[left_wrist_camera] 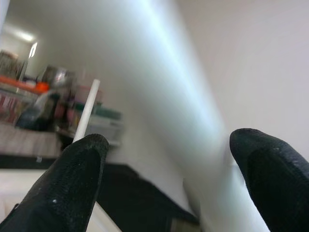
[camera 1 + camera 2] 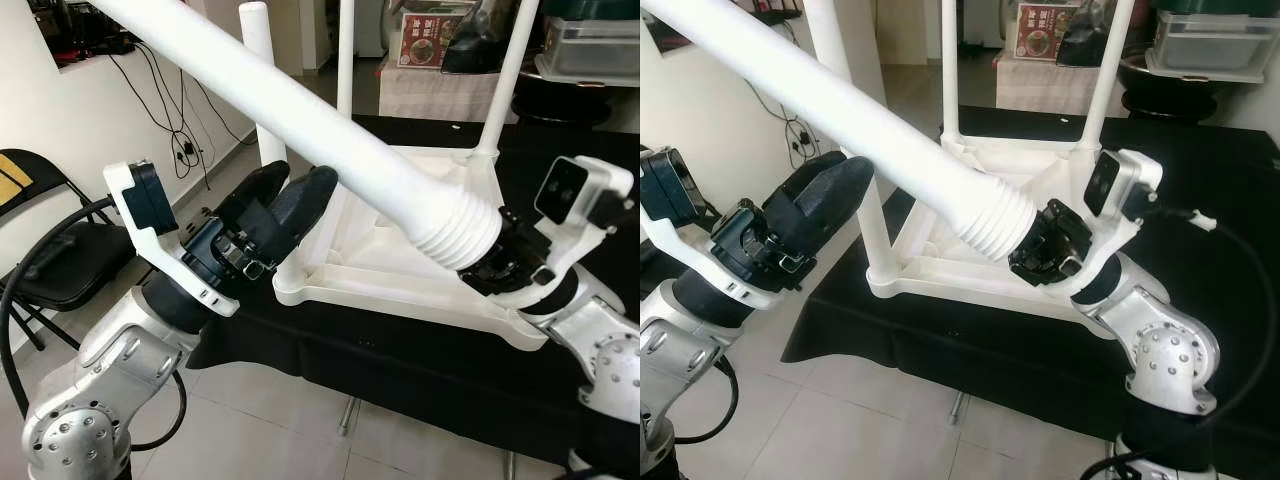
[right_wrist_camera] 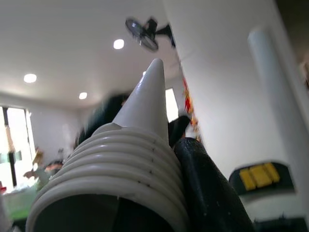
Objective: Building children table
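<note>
Right gripper (image 2: 1045, 250) is pinching the last leg (image 2: 330, 130) by its threaded end, left gripper (image 2: 290, 205) spread at 9 o'clock; next: seating it into the tabletop (image 2: 400, 280) corner socket.

Two arms of brushed silver metal are seen, their rounded joint housings studded with small screws. A white plastic bracket (image 2: 150, 235) carrying a dark camera module is fitted at the left wrist, and a similar white bracket with a black lens block (image 2: 1118, 185) at the right wrist. The left gripper (image 2: 300, 205) is formed of two long, rounded matte-black fingers on a black mechanical base with metal fittings. The right gripper (image 2: 1050, 245) is built of black parts. Black cables are looped beside both arms.
</note>
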Available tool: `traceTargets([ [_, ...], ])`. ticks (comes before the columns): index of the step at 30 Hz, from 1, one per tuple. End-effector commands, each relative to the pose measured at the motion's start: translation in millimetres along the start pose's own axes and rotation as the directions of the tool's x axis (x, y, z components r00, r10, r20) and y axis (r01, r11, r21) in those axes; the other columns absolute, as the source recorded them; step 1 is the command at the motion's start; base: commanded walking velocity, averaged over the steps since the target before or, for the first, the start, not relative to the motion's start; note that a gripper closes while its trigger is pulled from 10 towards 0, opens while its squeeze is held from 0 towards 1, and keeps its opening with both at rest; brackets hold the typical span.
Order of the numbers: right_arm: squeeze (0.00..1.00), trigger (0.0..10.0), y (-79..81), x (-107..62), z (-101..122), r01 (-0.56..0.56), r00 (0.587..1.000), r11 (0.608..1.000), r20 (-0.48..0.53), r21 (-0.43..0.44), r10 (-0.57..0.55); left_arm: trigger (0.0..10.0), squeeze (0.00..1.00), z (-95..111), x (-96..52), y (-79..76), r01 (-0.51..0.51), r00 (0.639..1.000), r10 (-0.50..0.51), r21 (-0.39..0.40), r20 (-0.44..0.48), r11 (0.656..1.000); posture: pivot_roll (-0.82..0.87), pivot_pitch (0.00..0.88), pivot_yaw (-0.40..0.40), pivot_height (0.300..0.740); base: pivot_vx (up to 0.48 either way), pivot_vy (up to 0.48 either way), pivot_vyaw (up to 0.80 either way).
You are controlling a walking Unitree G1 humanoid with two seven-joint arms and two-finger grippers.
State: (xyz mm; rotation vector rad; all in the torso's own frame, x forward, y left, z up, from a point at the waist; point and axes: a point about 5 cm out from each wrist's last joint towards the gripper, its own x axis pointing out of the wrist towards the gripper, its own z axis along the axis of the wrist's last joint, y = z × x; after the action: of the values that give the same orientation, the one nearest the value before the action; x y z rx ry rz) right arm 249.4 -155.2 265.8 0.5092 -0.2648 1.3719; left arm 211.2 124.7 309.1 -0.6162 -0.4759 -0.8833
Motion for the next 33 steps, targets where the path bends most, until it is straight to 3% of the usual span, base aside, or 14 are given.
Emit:
traceTargets([
  [1,0.00,0.0,5.5,5.4,-4.3,-0.045,0.999,0.999,-0.030,-0.004,0.045,10.0,0.00,7.4,-0.2,0.7,-0.005,0.999,0.003,0.047,0.039,0.999,-0.05,0.016,0.029,0.740,0.000,0.000,0.00],
  [5,0.00,0.0,3.3,6.4,-12.4,-0.024,0.999,1.000,-0.038,0.018,0.024,10.0,0.00,16.9,3.7,0.2,0.019,0.996,-0.027,0.089,0.087,0.996,-0.05,0.017,0.023,0.740,0.000,0.000,0.00],
  [12,0.00,0.0,-1.8,7.5,-16.5,0.027,0.999,0.997,0.016,0.066,-0.028,10.0,0.00,23.4,6.4,-2.2,0.057,0.990,-0.068,0.087,0.122,0.995,-0.05,0.018,0.023,0.740,0.000,0.000,0.00],
  [14,0.00,0.0,-8.6,8.9,-21.4,0.093,0.994,0.991,0.049,0.100,-0.098,4.5,0.00,25.8,7.7,-3.4,0.073,0.986,-0.084,0.081,0.145,0.994,-0.06,0.018,0.019,0.740,0.000,0.000,0.00],
  [15,0.00,0.0,-11.3,10.0,-24.0,0.120,0.990,0.986,0.061,0.114,-0.128,0.0,0.00,26.7,8.4,-4.1,0.082,0.983,-0.092,0.072,0.159,0.994,-0.06,0.018,0.019,0.740,0.000,0.000,0.00],
  [33,0.00,0.0,-11.3,11.3,-38.4,0.147,0.987,0.979,0.049,0.143,-0.155,0.0,0.00,36.7,7.4,-2.8,0.092,0.965,-0.090,0.002,0.247,0.996,-0.06,0.021,0.017,0.740,0.000,0.000,0.00],
])
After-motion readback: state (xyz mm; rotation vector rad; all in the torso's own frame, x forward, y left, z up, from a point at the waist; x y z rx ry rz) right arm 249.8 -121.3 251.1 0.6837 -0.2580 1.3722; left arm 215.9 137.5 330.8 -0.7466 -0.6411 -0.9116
